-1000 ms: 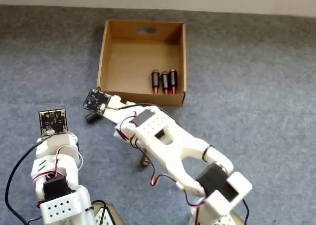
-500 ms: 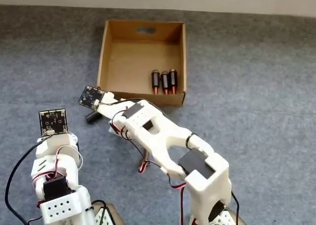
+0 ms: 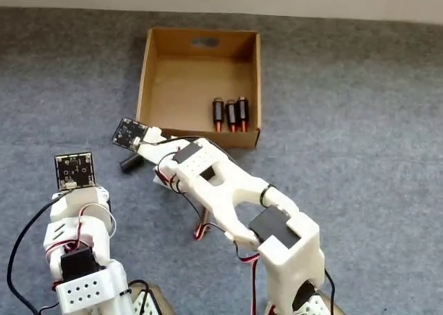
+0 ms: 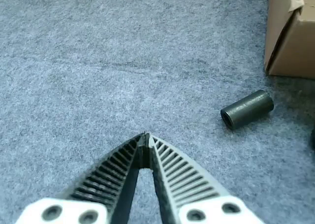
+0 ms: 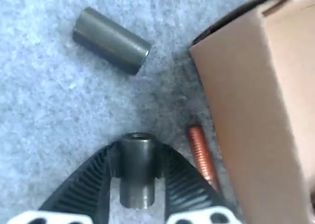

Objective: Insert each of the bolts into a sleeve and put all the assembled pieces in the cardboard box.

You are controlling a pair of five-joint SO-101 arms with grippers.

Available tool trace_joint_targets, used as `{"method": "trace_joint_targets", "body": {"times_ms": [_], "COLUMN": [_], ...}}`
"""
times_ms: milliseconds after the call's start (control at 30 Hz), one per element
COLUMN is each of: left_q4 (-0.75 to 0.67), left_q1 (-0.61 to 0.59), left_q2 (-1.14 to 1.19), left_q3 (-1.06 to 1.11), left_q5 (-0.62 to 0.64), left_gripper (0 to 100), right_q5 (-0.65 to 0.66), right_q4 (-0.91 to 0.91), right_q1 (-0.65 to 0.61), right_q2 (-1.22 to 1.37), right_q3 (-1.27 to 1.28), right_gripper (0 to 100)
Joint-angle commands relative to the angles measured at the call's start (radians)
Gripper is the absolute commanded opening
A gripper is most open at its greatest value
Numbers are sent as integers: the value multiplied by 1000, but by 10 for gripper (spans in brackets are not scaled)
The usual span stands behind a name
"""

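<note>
One end of the copper bolt [image 5: 202, 157] is hard to make out, squeezed between the cardboard box [image 5: 256, 111] wall and the right gripper [image 5: 136, 152], which clamps a dark sleeve [image 5: 135, 184], a loose sleeve [image 5: 111, 40] lying ahead on open carpet [image 5: 44, 101], and the left gripper [image 4: 144, 138] pinched closed, empty.

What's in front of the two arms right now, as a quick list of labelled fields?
Container: open brown cardboard box on grey carpet
In box: three black sleeves with copper bolts inserted, side by side
Right gripper: shut on a dark cylindrical sleeve, near the box's corner
Left gripper: shut, empty
Loose on carpet: another dark sleeve; one copper threaded bolt beside the box wall
</note>
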Motion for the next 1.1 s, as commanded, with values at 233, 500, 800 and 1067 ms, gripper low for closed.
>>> {"method": "trace_joint_targets", "body": {"times_ms": [233, 500, 800, 1067], "left_q4": [-17, -17, -17, -17], "left_q1": [-10, -10, -8, -7], "left_q2": [-12, -12, -12, -12], "left_q3": [2, 2, 4, 4], "left_q5": [-8, -8, -8, -8], "left_gripper": [10, 10, 10, 10], "right_q5": [-173, -367, -367, -361], "right_q4": [209, 292, 288, 186], "right_q1": [7, 76, 392, 498], "right_q2": [-194, -389, -650, -708], "right_q3": [-8, 211, 453, 711], "right_gripper": [5, 5, 5, 5]}}
